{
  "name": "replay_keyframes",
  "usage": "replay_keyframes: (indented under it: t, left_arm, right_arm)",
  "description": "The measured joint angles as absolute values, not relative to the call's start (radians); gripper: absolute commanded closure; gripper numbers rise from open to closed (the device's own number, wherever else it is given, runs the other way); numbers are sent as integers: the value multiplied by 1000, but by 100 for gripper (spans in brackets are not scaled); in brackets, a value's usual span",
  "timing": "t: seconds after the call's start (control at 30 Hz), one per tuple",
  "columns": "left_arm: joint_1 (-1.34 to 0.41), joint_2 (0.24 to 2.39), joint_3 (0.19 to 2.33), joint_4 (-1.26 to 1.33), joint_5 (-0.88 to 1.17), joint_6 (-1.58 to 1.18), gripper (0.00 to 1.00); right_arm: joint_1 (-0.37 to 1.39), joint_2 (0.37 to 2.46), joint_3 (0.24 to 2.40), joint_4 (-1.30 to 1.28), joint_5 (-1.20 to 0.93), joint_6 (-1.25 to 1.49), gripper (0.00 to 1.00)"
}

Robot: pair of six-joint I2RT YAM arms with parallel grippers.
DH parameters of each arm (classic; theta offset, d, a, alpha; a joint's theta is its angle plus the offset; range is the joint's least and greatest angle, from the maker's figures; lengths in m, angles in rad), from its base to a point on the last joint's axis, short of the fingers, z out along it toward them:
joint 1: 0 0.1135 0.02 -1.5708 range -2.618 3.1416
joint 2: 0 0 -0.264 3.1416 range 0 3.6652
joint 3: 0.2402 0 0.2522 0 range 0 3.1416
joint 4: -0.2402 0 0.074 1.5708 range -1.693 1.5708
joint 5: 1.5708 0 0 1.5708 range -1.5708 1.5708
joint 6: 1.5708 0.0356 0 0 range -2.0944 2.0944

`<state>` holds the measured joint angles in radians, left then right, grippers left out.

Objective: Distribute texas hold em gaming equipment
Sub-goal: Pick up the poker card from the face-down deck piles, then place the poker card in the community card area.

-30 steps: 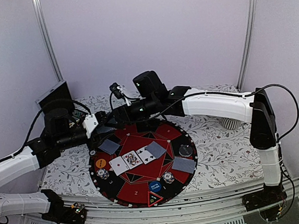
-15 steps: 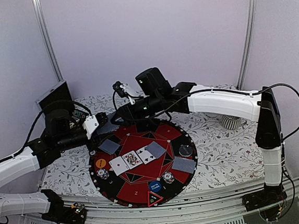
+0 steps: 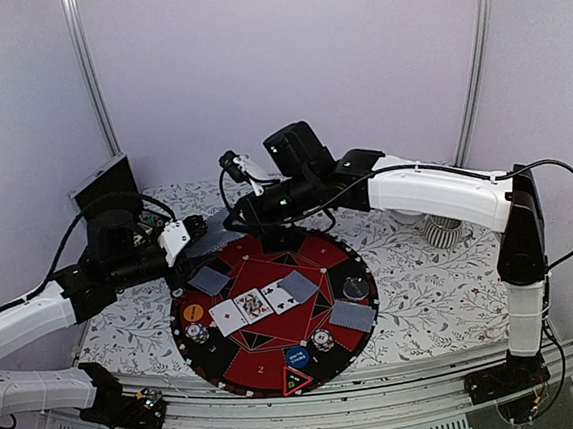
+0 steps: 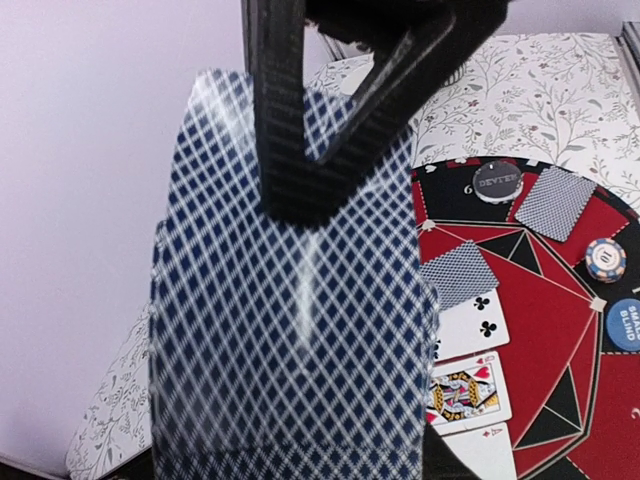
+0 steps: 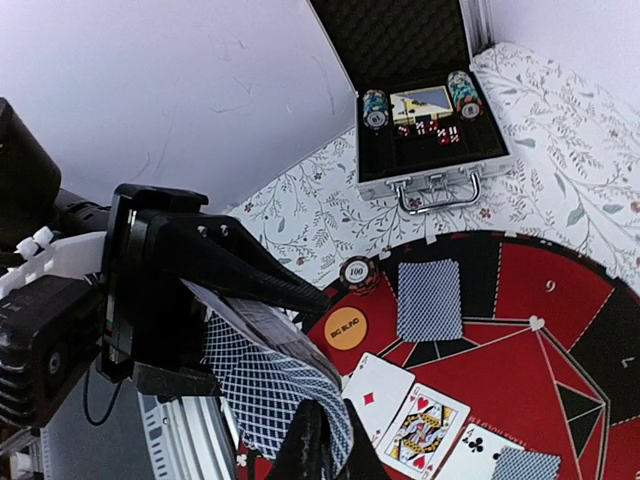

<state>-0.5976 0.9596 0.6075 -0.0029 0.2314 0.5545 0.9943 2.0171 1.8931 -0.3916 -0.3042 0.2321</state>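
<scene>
The left hand (image 3: pixel 198 232) grips a deck (image 4: pixel 300 350) of blue-diamond-backed playing cards, holding it in the air over the far left rim of the round red-and-black mat (image 3: pixel 278 341). The right hand (image 5: pixel 318 452) reaches across from the right to meet it. Its two dark fingers are pressed together on the top card (image 5: pixel 270 390) of the deck. In the right wrist view this card curls away from the deck towards the pinching fingers, while its other end is still within the left hand's grip.

On the mat below, three face-up cards (image 3: pixel 252 305) lie side by side near the centre. Three face-down cards (image 3: pixel 209 279) lie apart from one another around them: one at far left, one just right of the face-up row, one further right. An orange disc (image 3: pixel 192 310) sits at the left edge, with small round chips (image 3: pixel 198 333) close by. A blue disc (image 3: pixel 297 356) sits at the near edge, just behind a triangle marker (image 3: pixel 297 380).

An open case (image 5: pixel 430 130) stands on the floral worktop (image 3: pixel 425 303) beyond the mat, and a ribbed cup (image 3: pixel 439 231) is off to the right.
</scene>
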Motion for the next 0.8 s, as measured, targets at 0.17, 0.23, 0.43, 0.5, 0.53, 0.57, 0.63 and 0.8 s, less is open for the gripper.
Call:
replay_keyframes:
  t: [0.17,0.23,0.43,0.5,0.53,0.57,0.63,0.8]
  left_arm:
    - [-598,960,606,2,231,555,58]
    - [-598,960,606,3,231,556,58]
    - [-598,960,606,10,231,558,58]
    - [-598,960,606,11,231,558,58]
    - [-598,960,606,11,231,558,58]
    - [-598,960,606,11,231,558,58]
    - [-598,960,606,11,231,558,58]
    - [-598,959,606,14,231,558,58]
  right_arm:
    - [994,1971,1879,-406,-289,222,98]
    - [994,1949,1869,-411,-286,218,98]
    - [973,1876,1848,-420,-328,202,98]
    - [953,1836,1825,-418,-351,203,98]
    - [939,1808,1805,-416,-357,205,98]
    - [926,1787,1791,-415,-360,207,98]
    - [890,1732,1742,-404,-361,216,98]
    - [785,1613,1548,-346,-326,278,98]
